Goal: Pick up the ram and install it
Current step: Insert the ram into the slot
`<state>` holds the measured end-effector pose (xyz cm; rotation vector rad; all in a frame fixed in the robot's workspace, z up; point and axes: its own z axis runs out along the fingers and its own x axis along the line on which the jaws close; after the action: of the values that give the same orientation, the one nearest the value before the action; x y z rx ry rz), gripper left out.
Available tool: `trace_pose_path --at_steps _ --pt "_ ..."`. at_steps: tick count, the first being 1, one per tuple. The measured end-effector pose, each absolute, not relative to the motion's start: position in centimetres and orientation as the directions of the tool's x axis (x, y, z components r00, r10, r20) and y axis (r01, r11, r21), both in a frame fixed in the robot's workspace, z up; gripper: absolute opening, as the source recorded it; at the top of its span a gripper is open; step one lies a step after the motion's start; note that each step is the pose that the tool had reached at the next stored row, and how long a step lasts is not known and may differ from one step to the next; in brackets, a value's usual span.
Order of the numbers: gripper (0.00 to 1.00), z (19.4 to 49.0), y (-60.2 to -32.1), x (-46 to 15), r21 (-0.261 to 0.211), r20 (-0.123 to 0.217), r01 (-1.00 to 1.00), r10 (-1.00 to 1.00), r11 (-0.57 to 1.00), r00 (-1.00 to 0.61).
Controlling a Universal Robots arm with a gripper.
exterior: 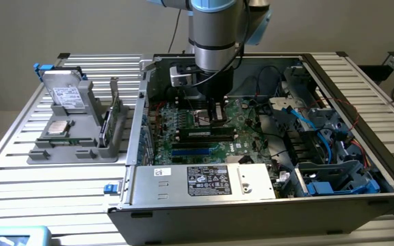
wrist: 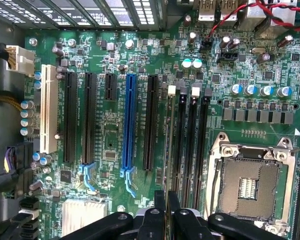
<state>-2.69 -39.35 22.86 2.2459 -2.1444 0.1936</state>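
Reaches straight down with the arm [exterior: 214, 36] into the open computer case [exterior: 361, 169] standing on the slatted counter [exterior: 19, 169]. Pinches the ram [exterior: 207, 134] between the jaws, drawn almost together on the thin board. Holds it on edge and lengthwise along the memory slots [wrist: 195, 150] of the green motherboard [wrist: 110, 150], about the middle of the case in the exterior view. Carries a small white label on the dark side turned toward that view. Meets the wrist view edge-on, as a narrow pale strip running away from the black fingertips [wrist: 160, 205]. Lines up between the last black expansion slot [wrist: 151, 125] and the other memory slots. Cannot tell seated from merely hovering: looks very close to the slot, possibly touching. Stands well apart from the blue expansion slot [wrist: 129, 125] and the white one [wrist: 49, 110], and near the open processor socket [wrist: 250, 185] beyond the memory slots.

Finds, on the counter at the exterior view's left, a grey holder [exterior: 74, 146] with a square silver processor chip [exterior: 59, 128], a hard drive [exterior: 65, 95] propped up behind it, and a green card with a metal bracket [exterior: 115, 110] standing on edge. Shares the case with a silver power supply [exterior: 207, 180] bearing a printed label at the front, and a tangle of blue, black and red cables [exterior: 307, 123] toward the exterior view's right.
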Motion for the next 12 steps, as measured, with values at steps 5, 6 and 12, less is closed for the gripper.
trace_pose_path --at_steps 5,6,12 --pt "0.14 22.84 -39.23 -2.7 -0.064 0.111 -0.997 -0.993 -0.049 0.042" --pt "0.14 22.84 -39.23 -2.7 -0.064 0.111 -0.997 -0.993 -0.049 0.041" --pt "0.14 22.73 -39.23 -2.69 -0.065 0.111 -0.997 -0.993 -0.048 0.041"
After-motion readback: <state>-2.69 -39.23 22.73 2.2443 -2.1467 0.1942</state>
